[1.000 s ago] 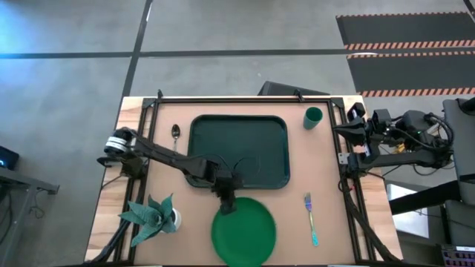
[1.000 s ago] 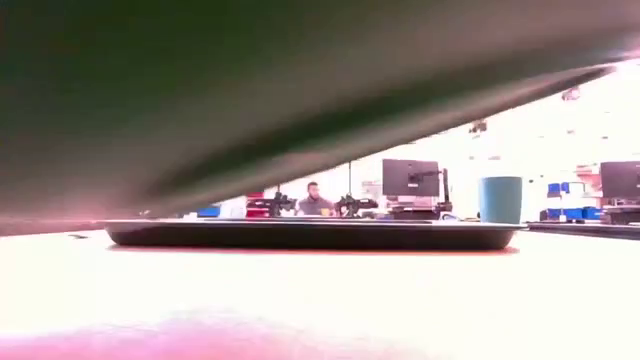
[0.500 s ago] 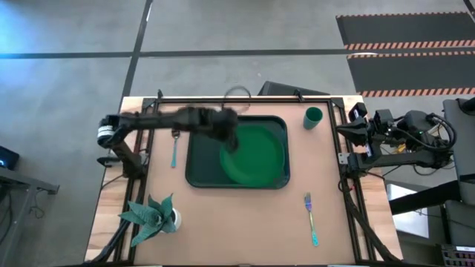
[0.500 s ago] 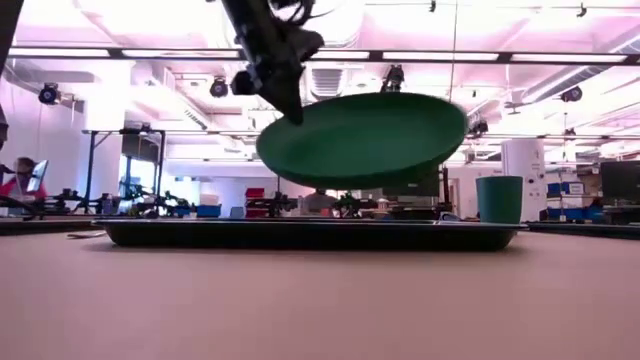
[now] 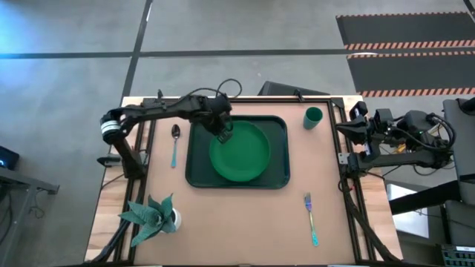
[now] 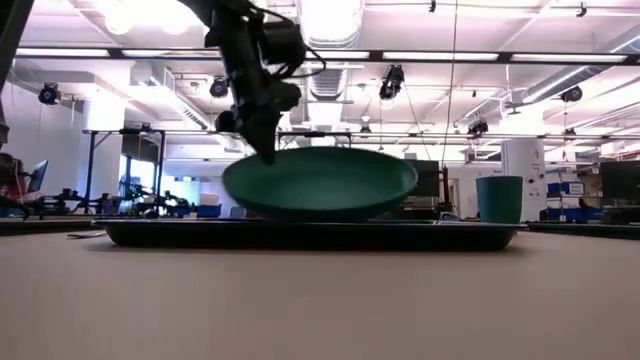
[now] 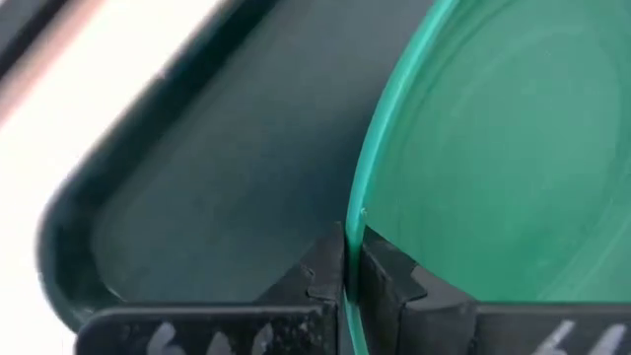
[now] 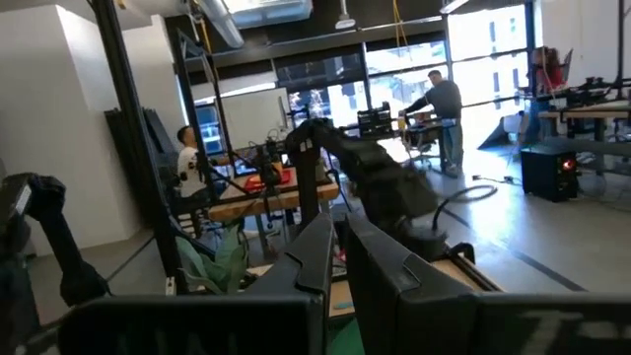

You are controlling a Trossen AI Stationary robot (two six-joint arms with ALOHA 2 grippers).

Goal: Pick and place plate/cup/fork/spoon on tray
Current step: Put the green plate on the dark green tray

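My left gripper (image 5: 224, 134) is shut on the bright green plate (image 5: 239, 151), which hangs low over the dark green tray (image 5: 199, 169). In the low view the plate (image 6: 320, 183) is tilted, its near side low at the tray's rim (image 6: 310, 235). I cannot tell whether its underside touches the tray. The green cup (image 5: 313, 117) stands right of the tray. The spoon (image 5: 174, 143) lies left of it. The fork (image 5: 310, 219) lies at the near right. My right gripper (image 8: 338, 261) is shut and empty at the table's right edge. My left gripper pinches the plate's raised rim (image 7: 357, 212) at its far left side, one finger (image 7: 320, 276) outside the rim and one (image 7: 389, 281) on the plate's inner face. The fingers come from above, slanting down (image 6: 265, 150). The plate hangs tilted below them, over the tray.
A white pot with a green leafy plant (image 5: 152, 216) stands at the table's near left corner. Bare table lies between the tray and the near edge. People and workbenches show in the room beyond the table.
My left gripper has lifted the plate off the table's near middle and carried it toward the far edge, over the tray. Half a second ago the plate hung higher and tilted; now it is lower, more level and farther to the left.
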